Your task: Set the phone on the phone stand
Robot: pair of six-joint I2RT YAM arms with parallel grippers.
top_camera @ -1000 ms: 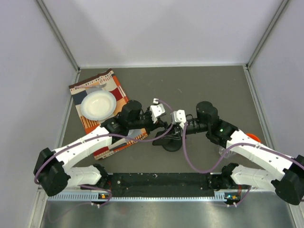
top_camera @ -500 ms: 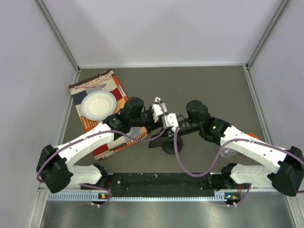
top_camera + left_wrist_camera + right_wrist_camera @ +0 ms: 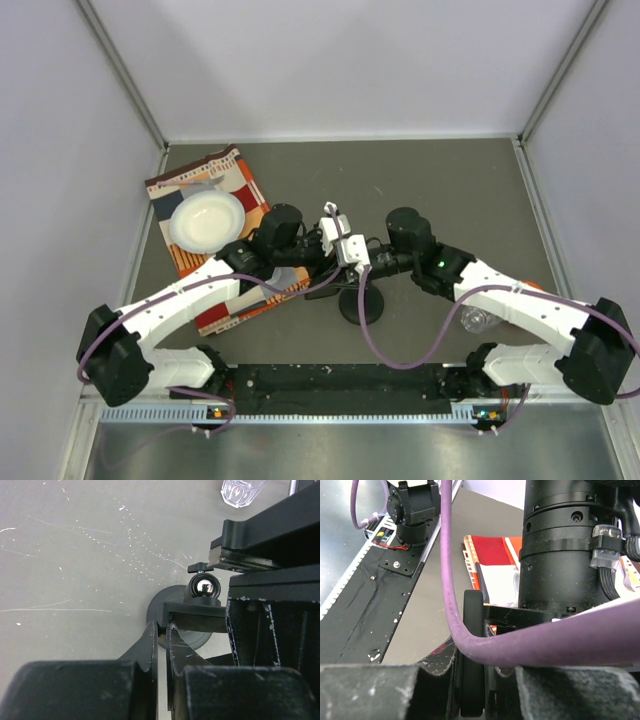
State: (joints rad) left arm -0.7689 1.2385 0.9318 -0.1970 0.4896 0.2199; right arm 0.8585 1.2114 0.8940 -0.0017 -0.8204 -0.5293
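The phone stand (image 3: 360, 304) stands in the middle of the table, its disc base, post and shiny ball head (image 3: 202, 587) showing. The phone (image 3: 472, 655) is a black slab seen edge-on, upright between my right gripper's (image 3: 477, 649) fingers. In the left wrist view the phone (image 3: 197, 619) lies as a dark bar just below the ball head. My left gripper (image 3: 161, 630) is almost closed, pinching the phone's near end. In the top view the left gripper (image 3: 332, 272) and right gripper (image 3: 362, 272) meet just above the stand, hiding the phone.
An orange-checked cloth (image 3: 215, 240) with a white bowl (image 3: 207, 220) lies at the left rear. A clear glass (image 3: 478, 320) lies by my right arm and shows in the left wrist view (image 3: 241, 491). Purple cables loop over the stand.
My right gripper has moved left to meet the left gripper over the stand. The dark slab is still between the grippers.
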